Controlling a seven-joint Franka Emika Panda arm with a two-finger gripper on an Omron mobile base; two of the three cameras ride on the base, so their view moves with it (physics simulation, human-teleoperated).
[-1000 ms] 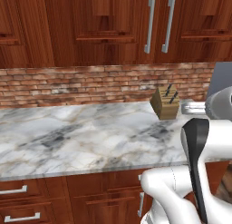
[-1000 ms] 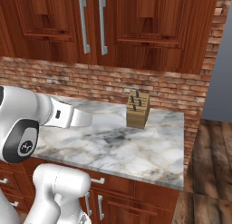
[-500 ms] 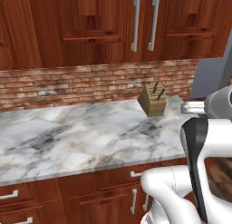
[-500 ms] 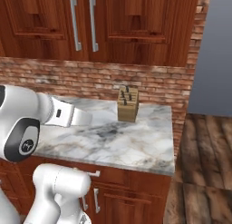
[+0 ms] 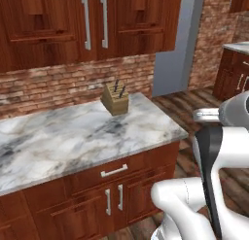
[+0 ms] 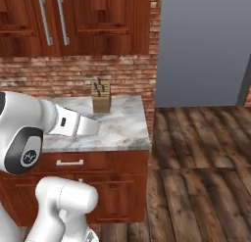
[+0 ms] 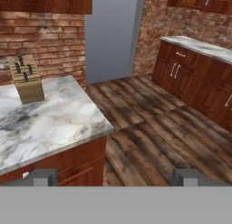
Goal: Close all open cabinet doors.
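Pincer: the two tips sit wide apart at the bottom of the hand view w/ nothing between them, touching nothing; they hang over floor just off the counter's end.

Going L to R: cabinet doors up on the wall above the brick, both flush w/ their neighbours, long grey bars side by side at the seam; same pair in the right base view. Below them, marble counter w/ a knife block standing near the back, close to the brick wall. The counter's R edge ends square, drawer and small doors under it. Past that edge, open plank floor, lots of room, grey wall panel behind. Far R in the hand view, a second counter run w/ base cabinets along another brick wall, well apart from the first.
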